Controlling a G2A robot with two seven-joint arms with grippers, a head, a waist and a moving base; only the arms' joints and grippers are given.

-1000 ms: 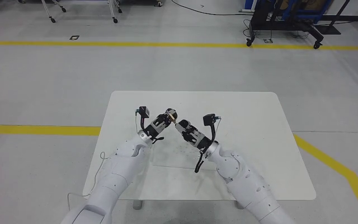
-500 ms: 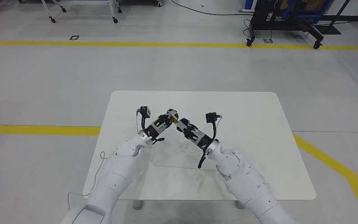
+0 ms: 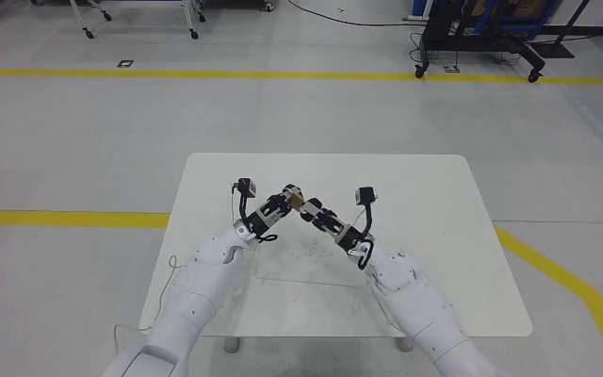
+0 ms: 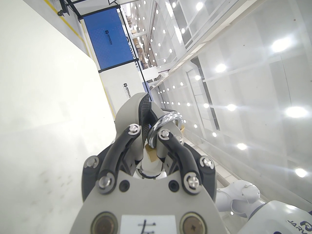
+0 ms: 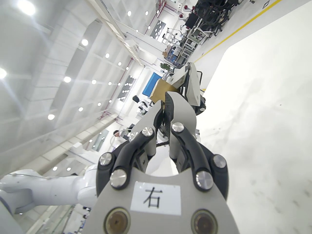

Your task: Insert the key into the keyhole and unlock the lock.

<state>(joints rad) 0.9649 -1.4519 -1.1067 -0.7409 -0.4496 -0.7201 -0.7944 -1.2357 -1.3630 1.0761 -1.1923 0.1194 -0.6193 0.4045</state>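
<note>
Top view: set high, facing down on the whole white surface (image 3: 424,188) — distant. Left wrist view: close behind the left hand (image 4: 156,115), tilted toward the ceiling. Right wrist view: close behind the right hand (image 5: 167,99), likewise tilted. All three share the surface and the lock (image 5: 162,90).

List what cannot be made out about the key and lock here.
- The key: right wrist view, buried between the right gripper's shut fingers.
- The keyhole: same view, those fingertips cover that face of the lock, so insertion cannot be judged.
- Lock body: left wrist view, the left gripper hides nearly all but the shackle.
- Top view: both too small where the grippers meet.
</note>
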